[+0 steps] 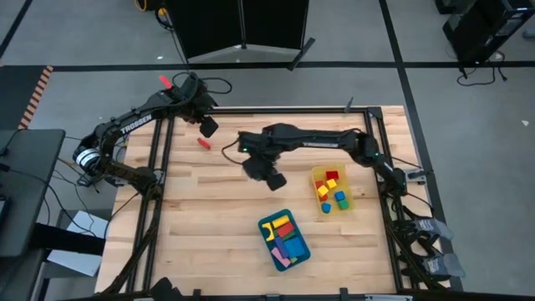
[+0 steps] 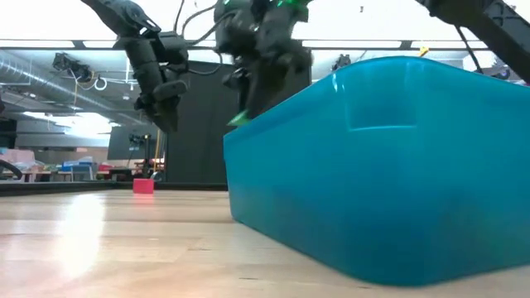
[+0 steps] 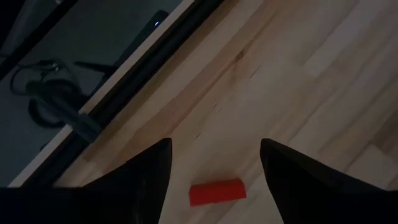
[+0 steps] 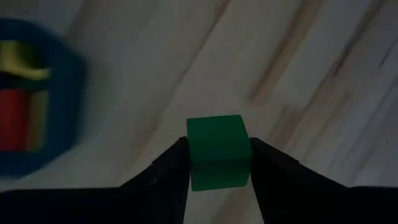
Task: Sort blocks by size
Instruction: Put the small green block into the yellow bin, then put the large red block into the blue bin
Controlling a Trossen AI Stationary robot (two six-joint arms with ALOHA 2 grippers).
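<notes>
The right gripper (image 4: 219, 163) has its jaws closed narrow on a small green cube (image 4: 216, 151), held clear above the bare wooden counter (image 1: 209, 217) near its middle. Out from there, the blue tray (image 1: 303, 249) lies toward the front edge with longer red, yellow, blue and pink pieces in it, and the translucent yellow bin (image 1: 316, 174) sits just to the right with small red, yellow and blue cubes inside. The left gripper (image 3: 214, 168) hangs over the far left part of the counter with its jaws spread wide, a red block (image 3: 217, 191) lying on the wood between and below them, untouched.

The step in hand looks like a carry: the green cube is gripped and lifted, not yet dropped. Being small, it probably belongs with the cubes, so the next move calls for swinging the right arm over the yellow bin and opening the jaws above it. The left arm would need to descend, straddling the red block before closing.
</notes>
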